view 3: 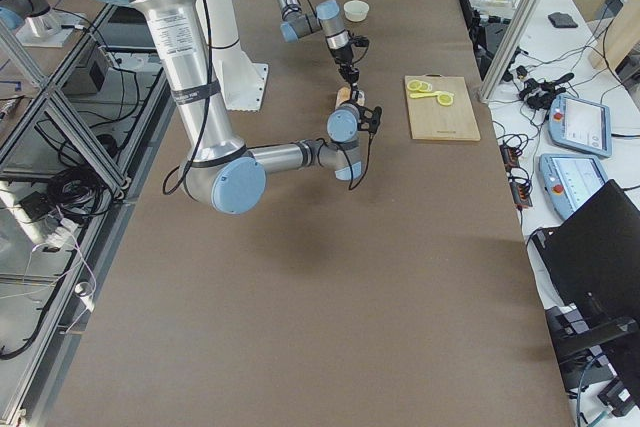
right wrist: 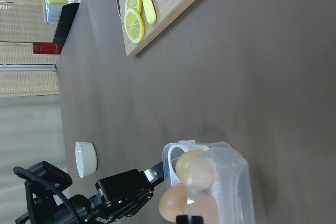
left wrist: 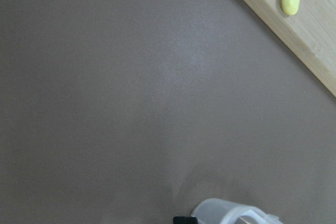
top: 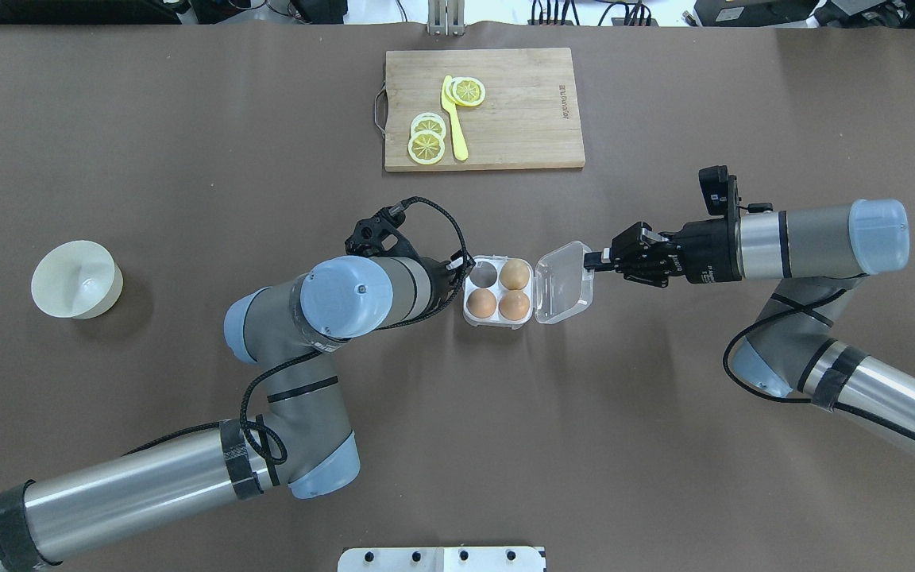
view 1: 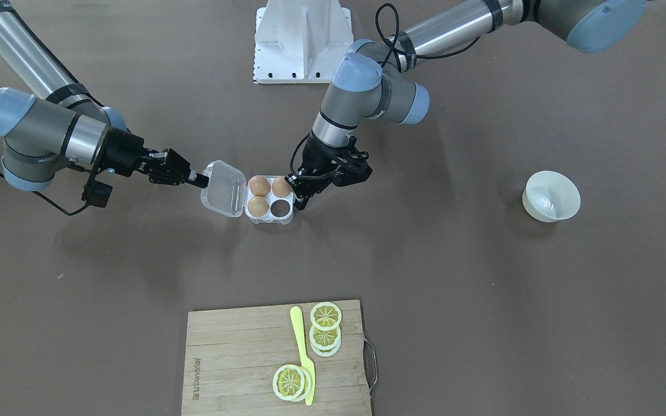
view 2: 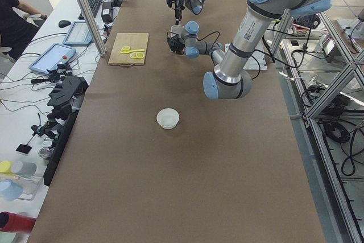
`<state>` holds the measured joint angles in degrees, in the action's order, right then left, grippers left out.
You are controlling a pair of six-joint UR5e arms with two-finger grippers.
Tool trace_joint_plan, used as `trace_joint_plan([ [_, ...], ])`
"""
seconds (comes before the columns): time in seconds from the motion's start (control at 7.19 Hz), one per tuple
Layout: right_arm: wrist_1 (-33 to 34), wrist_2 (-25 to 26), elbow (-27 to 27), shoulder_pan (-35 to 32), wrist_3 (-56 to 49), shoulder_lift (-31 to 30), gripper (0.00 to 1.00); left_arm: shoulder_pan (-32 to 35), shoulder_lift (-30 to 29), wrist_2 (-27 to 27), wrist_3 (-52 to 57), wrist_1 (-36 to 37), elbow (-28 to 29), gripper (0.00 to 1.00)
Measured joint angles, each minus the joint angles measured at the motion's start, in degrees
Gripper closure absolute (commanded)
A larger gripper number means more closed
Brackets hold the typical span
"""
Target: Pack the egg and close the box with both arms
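The clear box (top: pixel 497 321) stands mid-table with its hinged lid (top: pixel 563 283) swung open toward my right arm. Three of its cells hold eggs and the far cell on my left side is bare. The reddish-brown egg (top: pixel 481 303) (view 1: pixel 281 186) lies in the cell nearest my left gripper (view 1: pixel 299 192), which stands open at the box's edge, holding nothing. Beside it sit a similar brown egg (top: pixel 514 305) and a paler tan one (top: pixel 514 274). My right gripper (top: pixel 594 260) (view 1: pixel 199 180) is shut on the lid's outer edge.
An off-white bowl (top: pixel 76 280) (view 1: pixel 551 196) stands far out on my left. A wooden cutting board (top: pixel 505 119) (view 1: pixel 240 358) with lemon slices and a yellow knife lies across the table beyond the box. The white robot mount (view 1: pixel 302 40) is at my base.
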<state>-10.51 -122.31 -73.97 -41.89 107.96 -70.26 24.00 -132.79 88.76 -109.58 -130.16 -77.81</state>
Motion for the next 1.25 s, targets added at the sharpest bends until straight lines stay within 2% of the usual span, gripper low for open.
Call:
trace_joint_plan([
  [1.25,0.4,0.7,-0.3,0.3,0.1,4.2,0.98,0.0,-0.3,0.0,-1.0,-0.1,-0.2,1.0],
])
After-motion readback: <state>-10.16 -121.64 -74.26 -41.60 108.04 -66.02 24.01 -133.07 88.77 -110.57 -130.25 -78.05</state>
